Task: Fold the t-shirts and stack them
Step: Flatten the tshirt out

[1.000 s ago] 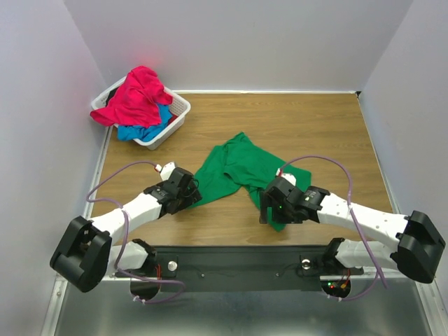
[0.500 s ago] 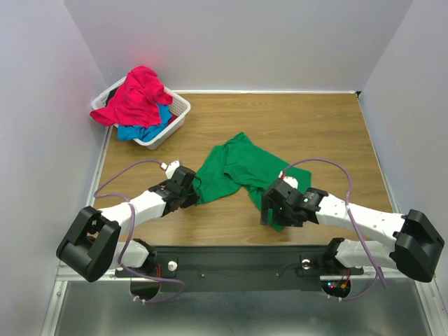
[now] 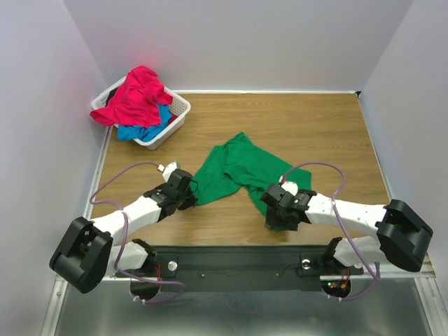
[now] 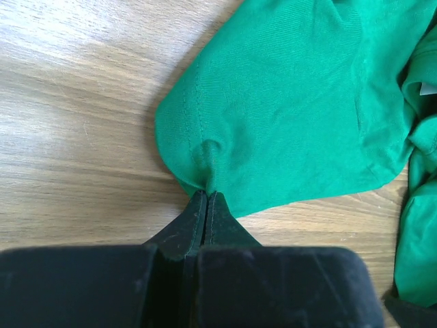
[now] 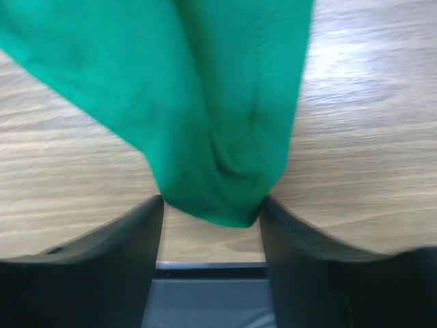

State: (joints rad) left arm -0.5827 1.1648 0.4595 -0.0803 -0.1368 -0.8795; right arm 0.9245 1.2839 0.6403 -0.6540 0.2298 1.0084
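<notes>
Tabletop of pale wood carries the green shirt, which we see lying crumpled near the middle, a little toward the near edge, between the two arms. At its left end, the left gripper is pressed together on the hem. In the left wrist view the two black tips meet with a small pucker of green cloth pinched between them, and the rest of the shirt spreads flat on the wood beyond.

At the shirt's near right end sits the right gripper. In its wrist view we find the fingers standing apart, one on each side of a hanging bunch of green cloth. The cloth fills the gap and touches both inner faces. Whether they already clamp it we cannot tell.

Well apart, in the far left corner, stands a white basket. The red shirt is heaped on top of it and spills over its rim, and the blue shirt shows beneath the red one.
</notes>
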